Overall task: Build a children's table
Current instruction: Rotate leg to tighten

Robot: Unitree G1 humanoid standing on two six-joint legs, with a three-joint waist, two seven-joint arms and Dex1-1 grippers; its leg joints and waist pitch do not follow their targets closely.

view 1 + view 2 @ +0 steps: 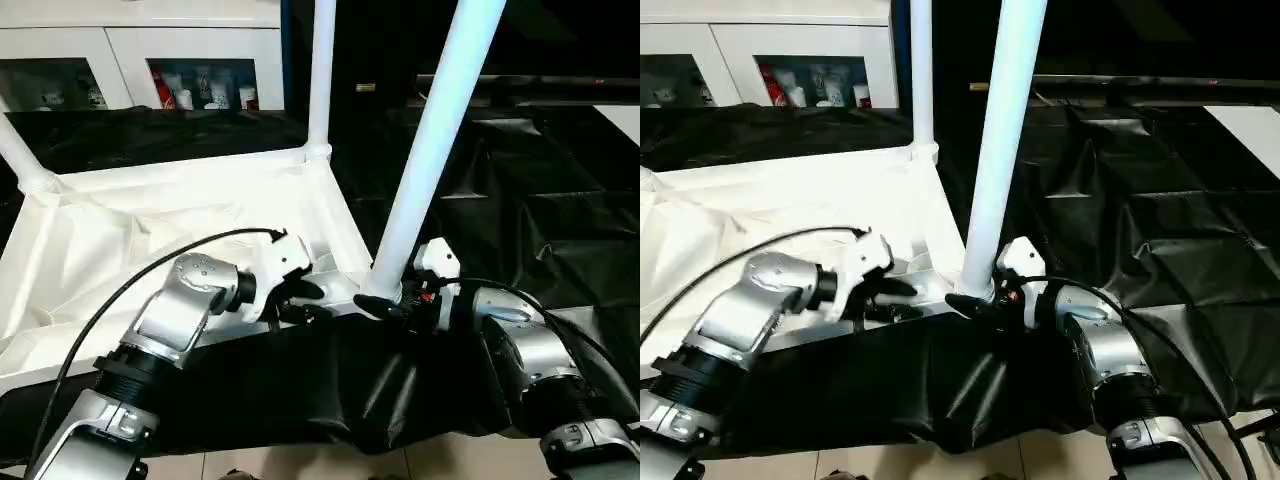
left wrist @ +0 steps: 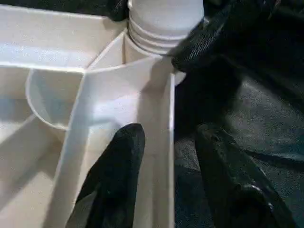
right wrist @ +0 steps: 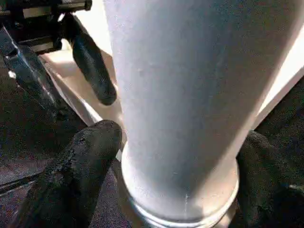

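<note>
Right tool (image 1: 385, 305) clamped round leg (image 1: 430, 150) base, seating it in the socket; left tool (image 1: 300, 300), fingers apart, straddles tabletop (image 1: 150, 230) rim.

The table top (image 1: 150, 230) is looking like smooth white plastic with a soft shine, and the near leg (image 1: 430, 150) is showing the same glossy plastic. The black sheet (image 1: 520, 200) under them is looking like thin, wrinkled, shiny film. The forearms (image 1: 180, 300) are showing brushed silver metal. The black fingers (image 3: 76, 175) are looking matt and rough, like rubber.
</note>
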